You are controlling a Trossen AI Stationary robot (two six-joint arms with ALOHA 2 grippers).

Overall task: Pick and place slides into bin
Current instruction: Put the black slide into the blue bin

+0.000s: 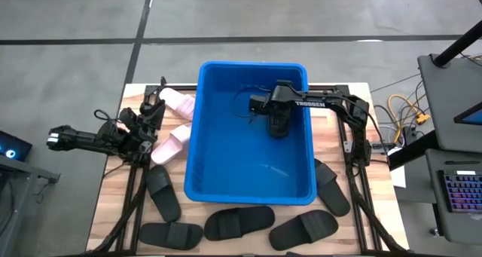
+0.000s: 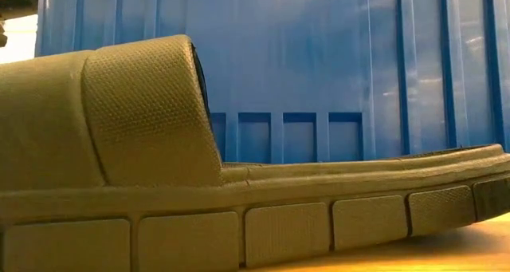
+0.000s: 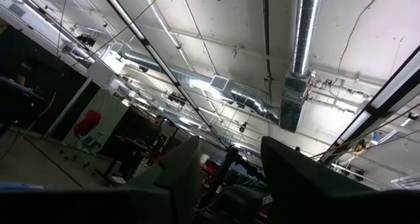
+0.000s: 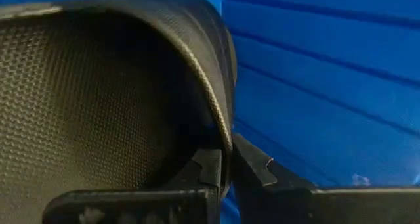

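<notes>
The table (image 1: pixel 248 212) is light wood w/ dark rails along its sides, on a grey floor. The left wrist view looks up at a ceiling w/ silver ducts, pipes and strip lights.

The big blue bin (image 1: pixel 197 136) sits mid-table: smooth plastic, thick rim, ribbed walls. The right gripper (image 4: pixel 226 168) hangs inside it, near the far wall, pinched tight on the strap of a black slide (image 4: pixel 105 92). That strap is bumpy like tiny dots and curves up over the fingers (image 4: pixel 262 171); blue wall is just beside it.

The left gripper (image 1: pixel 135 125) is off to the bin's left side, tipped up, fingers partly apart w/ nothing between them. Two pink slides (image 1: pixel 175 125) lie just beside it, between it & the bin.

More black slides lie flat on the wood on the near side of the bin: one (image 1: pixel 163 191) at the left corner, three (image 1: pixel 239 221) in a row along the front edge, one (image 1: pixel 331 188) at the right corner. In the low view one black slide (image 2: pixel 239 224) fills the front, w/ blocky sole edge & dotted strap.
</notes>
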